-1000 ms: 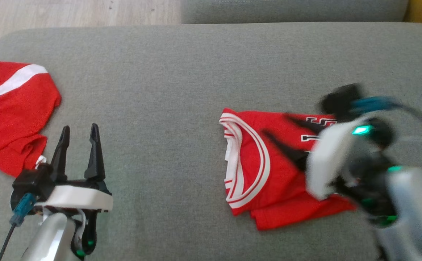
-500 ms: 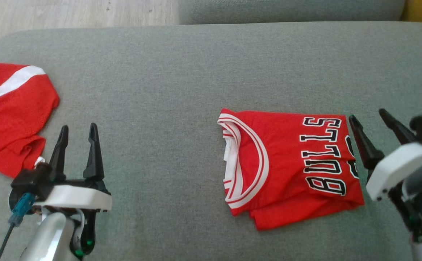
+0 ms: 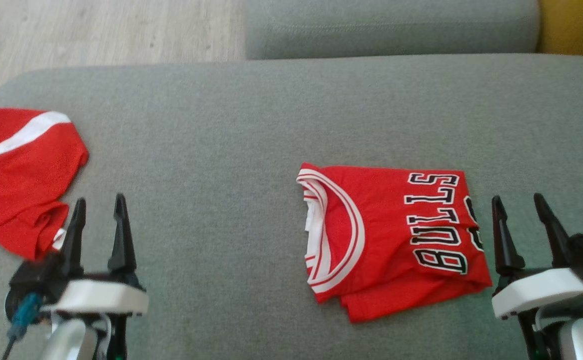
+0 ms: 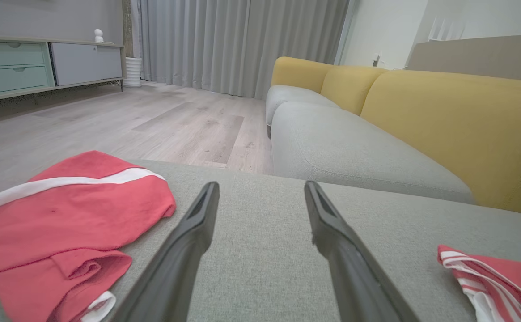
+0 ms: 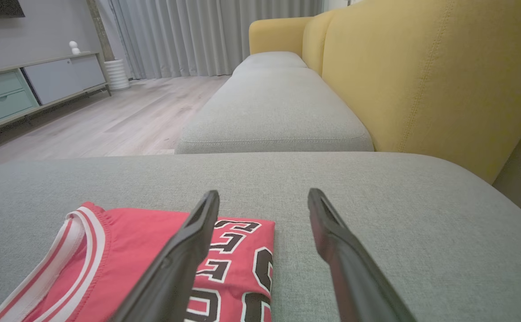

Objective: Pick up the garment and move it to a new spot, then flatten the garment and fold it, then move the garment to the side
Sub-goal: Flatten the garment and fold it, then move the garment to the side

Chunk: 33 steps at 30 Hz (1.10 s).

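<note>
The garment [image 3: 391,235], a red jersey with white trim and black BULLS lettering, lies folded on the grey cushion [image 3: 231,130], right of centre. My right gripper [image 3: 516,197] stands open just beyond its right edge, clear of the cloth. In the right wrist view the open right gripper [image 5: 264,193] hovers beside the jersey's [image 5: 121,241] lettered edge with nothing between the fingers. Far to the left, my left gripper [image 3: 99,198] is open and empty. The left wrist view shows the open left gripper [image 4: 261,185], with the jersey's collar [image 4: 497,277] at the lower right.
A second red garment with a white stripe [image 3: 16,165] lies crumpled at the cushion's left edge, beside my left gripper; it is also in the left wrist view [image 4: 63,214]. Another grey cushion [image 3: 391,25] and a yellow backrest [image 5: 421,67] lie beyond. Wooden floor [image 3: 96,30] borders the far left.
My right arm has drawn back off the jersey to its right side, leaving it folded on the cushion. The head camera has shifted, so everything sits lower. The left gripper stays put.
</note>
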Motion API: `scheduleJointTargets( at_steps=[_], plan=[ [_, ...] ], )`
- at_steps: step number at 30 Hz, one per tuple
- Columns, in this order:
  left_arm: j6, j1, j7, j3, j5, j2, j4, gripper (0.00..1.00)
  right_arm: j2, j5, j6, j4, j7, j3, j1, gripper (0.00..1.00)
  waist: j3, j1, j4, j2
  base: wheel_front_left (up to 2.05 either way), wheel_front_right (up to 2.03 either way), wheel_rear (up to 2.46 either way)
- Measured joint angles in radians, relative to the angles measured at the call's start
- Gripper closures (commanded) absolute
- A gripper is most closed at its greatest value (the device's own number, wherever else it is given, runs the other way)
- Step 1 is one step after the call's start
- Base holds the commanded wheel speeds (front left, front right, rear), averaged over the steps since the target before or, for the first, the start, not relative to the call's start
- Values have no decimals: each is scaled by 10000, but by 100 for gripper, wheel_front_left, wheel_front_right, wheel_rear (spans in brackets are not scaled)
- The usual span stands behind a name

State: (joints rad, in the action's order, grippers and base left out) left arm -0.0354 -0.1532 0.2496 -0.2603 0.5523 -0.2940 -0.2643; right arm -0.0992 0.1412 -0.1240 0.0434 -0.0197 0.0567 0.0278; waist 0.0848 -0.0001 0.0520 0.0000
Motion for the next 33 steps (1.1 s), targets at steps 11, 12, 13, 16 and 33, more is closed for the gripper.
scheduleJointTargets(
  at_steps=[11, 12, 13, 16, 33],
  plan=[
    [-86, 1013, 25, 380, -343, 23, 280, 0, 38, -21, 0, 407, -150, -38, 49, 0, -601, 0, -323, 0, 0, 0, 0],
    [-86, 1034, 25, 380, -343, 36, 280, 0, 38, -21, 0, 407, -140, -42, 49, 0, -612, -1, -332, 0, 0, 0, 0],
    [-86, 1035, 27, 380, -343, 48, 282, 0, 38, -21, 0, 405, -138, -59, 49, 0, -617, 0, -337, 0, 0, 0, 0],
    [-84, 1034, 25, 380, -343, 73, 284, 0, 38, -19, 0, 403, -50, -136, 49, 0, -611, 0, -344, 0, 0, 0, 0],
    [-98, 1027, 27, 382, -359, 96, 462, 0, -59, 395, 0, 447, 1221, -326, -272, 0, -311, 1, -395, 0, 0, 0, 0]
  ],
)
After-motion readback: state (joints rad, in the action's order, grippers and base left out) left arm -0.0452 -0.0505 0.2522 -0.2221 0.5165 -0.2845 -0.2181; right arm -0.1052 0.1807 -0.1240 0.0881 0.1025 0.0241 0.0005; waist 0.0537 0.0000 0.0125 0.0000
